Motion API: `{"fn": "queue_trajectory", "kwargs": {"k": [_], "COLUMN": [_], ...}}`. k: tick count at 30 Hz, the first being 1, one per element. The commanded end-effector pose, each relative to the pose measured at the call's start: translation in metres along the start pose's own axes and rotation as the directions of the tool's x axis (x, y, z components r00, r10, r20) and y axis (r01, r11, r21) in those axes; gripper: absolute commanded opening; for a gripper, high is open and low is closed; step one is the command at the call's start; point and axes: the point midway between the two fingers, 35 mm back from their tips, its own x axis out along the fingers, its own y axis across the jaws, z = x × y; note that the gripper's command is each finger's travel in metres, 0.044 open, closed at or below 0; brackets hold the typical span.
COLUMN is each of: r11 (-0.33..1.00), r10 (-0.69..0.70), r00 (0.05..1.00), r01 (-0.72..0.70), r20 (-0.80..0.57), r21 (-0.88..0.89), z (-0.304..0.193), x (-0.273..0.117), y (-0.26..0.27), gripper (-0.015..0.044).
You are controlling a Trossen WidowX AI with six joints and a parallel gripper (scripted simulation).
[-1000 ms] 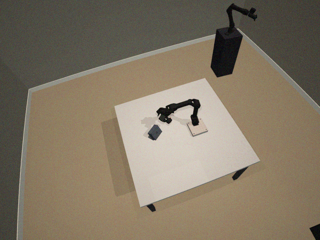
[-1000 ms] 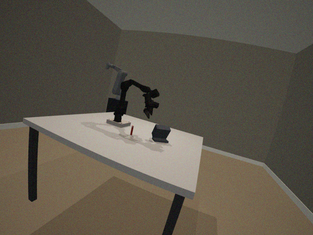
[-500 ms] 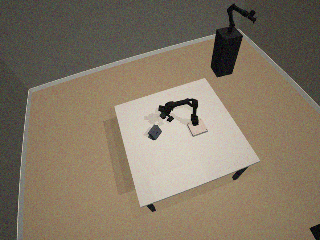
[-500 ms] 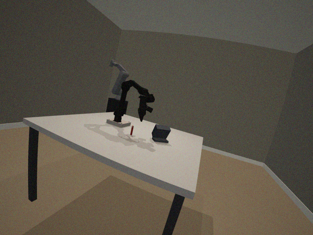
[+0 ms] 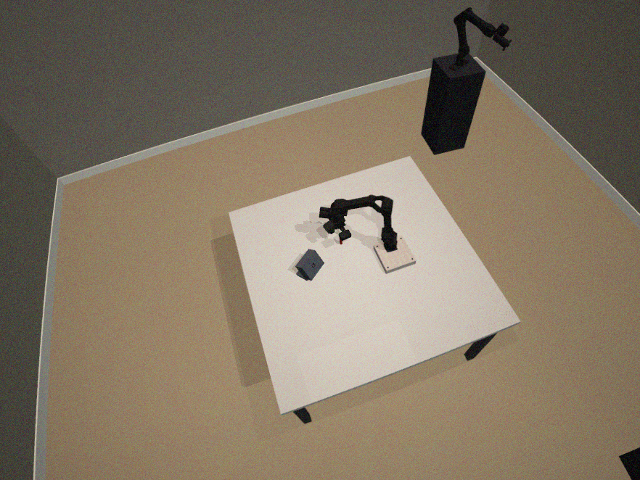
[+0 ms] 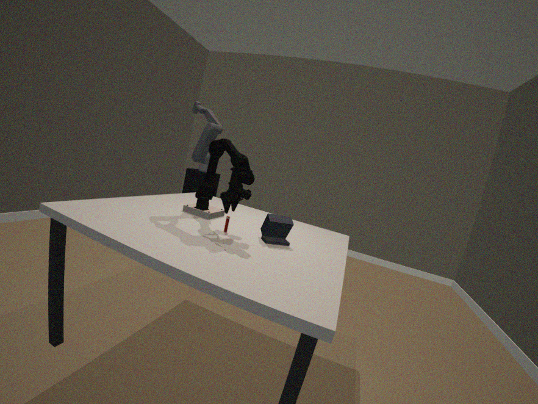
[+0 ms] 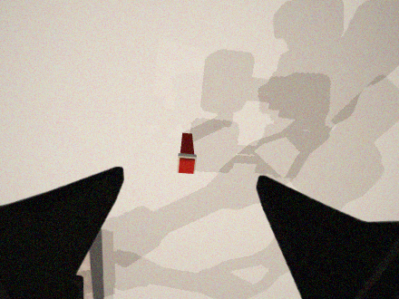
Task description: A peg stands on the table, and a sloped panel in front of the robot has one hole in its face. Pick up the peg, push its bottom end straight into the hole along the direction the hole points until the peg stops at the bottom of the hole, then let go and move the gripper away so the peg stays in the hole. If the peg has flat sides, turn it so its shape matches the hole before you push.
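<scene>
A small red peg [image 5: 341, 241] [image 6: 226, 224] [image 7: 186, 154] with a thin grey band stands upright on the white table [image 5: 371, 330] [image 6: 182, 256]. My gripper [image 6: 230, 207] [image 7: 192, 178] is open and empty. It points down and hangs just above the peg, with the peg between and slightly ahead of the two dark fingertips in the wrist view. The dark grey sloped panel [image 5: 310, 264] [image 6: 276, 229] with one small hole in its face sits on the table to the side of the peg, apart from the gripper. It is out of the wrist view.
The arm's base plate [image 5: 395, 255] [image 6: 203, 211] is fixed to the table behind the peg. A dark pedestal [image 5: 450, 103] with a second arm stands on the floor beyond the table. Arm shadows fall on the table around the peg.
</scene>
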Motion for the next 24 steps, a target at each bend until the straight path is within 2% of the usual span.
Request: {"fn": "queue_trajectory", "kwargs": {"k": [1, 24], "r11": [0.999, 0.999], "r10": [0.023, 0.023], "r00": [1.0, 1.0], "r01": [-0.022, -0.022], "r20": [-0.012, -0.012], "r21": [0.024, 0.024], "z": [-0.004, -0.003], "x": [0.003, 0.033], "y": [0.001, 0.002], "gripper": [0.044, 0.044]}}
